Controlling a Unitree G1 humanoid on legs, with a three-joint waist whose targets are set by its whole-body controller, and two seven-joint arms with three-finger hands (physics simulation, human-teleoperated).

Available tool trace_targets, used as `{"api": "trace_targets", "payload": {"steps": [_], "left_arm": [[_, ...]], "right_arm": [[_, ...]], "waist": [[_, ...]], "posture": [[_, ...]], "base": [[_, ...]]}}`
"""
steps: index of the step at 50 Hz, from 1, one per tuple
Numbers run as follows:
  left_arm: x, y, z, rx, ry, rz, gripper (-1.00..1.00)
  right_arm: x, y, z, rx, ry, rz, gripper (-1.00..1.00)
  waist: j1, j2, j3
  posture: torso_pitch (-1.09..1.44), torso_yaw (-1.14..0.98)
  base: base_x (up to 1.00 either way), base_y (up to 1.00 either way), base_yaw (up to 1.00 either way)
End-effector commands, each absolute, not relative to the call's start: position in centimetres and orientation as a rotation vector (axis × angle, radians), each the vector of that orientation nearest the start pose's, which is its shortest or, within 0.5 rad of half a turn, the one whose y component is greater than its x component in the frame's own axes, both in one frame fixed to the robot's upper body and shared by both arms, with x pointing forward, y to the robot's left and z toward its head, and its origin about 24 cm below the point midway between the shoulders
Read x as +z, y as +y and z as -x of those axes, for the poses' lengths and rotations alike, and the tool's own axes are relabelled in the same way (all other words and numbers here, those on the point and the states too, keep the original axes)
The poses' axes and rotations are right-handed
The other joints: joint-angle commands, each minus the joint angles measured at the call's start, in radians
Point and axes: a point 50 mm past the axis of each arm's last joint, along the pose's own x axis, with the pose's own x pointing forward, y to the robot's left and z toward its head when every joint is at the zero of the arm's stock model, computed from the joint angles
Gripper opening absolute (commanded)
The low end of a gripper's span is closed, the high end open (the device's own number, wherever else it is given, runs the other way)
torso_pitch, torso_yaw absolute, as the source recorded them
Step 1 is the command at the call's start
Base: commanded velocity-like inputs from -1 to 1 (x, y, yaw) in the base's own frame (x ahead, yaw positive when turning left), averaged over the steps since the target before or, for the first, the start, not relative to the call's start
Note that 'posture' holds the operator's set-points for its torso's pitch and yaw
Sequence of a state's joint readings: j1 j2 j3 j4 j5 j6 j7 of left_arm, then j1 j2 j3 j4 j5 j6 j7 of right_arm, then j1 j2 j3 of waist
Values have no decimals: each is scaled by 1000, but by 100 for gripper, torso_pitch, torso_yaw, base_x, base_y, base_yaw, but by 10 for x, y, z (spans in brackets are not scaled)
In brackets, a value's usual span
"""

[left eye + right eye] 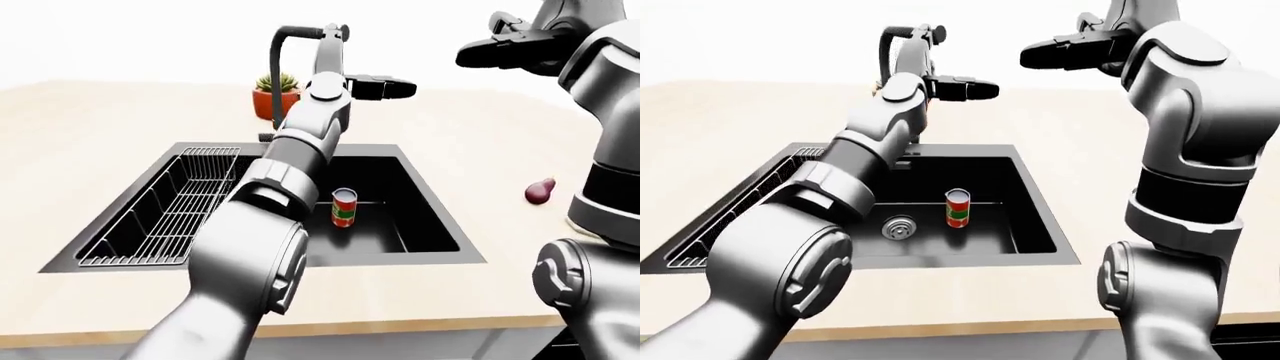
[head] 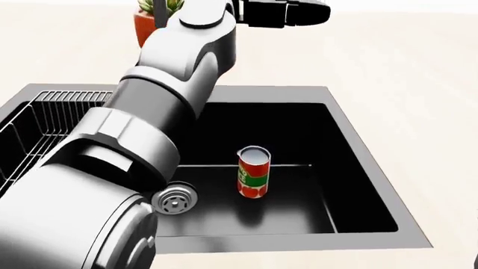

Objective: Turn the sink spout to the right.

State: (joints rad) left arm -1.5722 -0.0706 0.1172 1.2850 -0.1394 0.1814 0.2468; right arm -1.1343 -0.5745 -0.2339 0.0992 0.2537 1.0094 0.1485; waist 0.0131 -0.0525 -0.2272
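The dark sink spout [image 1: 276, 67] rises behind the black sink [image 1: 400, 260] and arches to the right at the top of the left-eye view. My left arm reaches up over the sink. Its wrist is next to the arch, and the spout's outlet end is hidden behind it. My left hand [image 1: 398, 88] points to the right with its fingers stretched out, open, not closed round the spout. My right hand [image 1: 475, 52] is raised at the top right, above the counter, open and empty.
A red and green can [image 2: 253, 172] stands upright in the right basin near the drain [image 2: 174, 200]. A wire rack [image 1: 180, 210] fills the left basin. A potted plant [image 1: 275, 94] stands behind the spout. A dark red pear [image 1: 540, 191] lies on the counter at the right.
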Motion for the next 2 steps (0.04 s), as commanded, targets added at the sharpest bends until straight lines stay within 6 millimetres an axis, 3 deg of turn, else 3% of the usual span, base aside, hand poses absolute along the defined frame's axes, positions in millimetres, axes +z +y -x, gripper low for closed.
{"api": "trace_targets", "payload": {"steps": [1,2], "left_arm": [[294,6,-411,-137,-118,7,100],[294,6,-411,-138,-117,7,100]], "right_arm": [[353,-225,-335,13,-193,89,100],[353,-224,-335,13,-193,89,100]], "waist": [[0,-7,-16],[0,-7,-16]], "posture": [[-34,0],[-34,0]], "base": [[0,0,0],[0,0,0]]}}
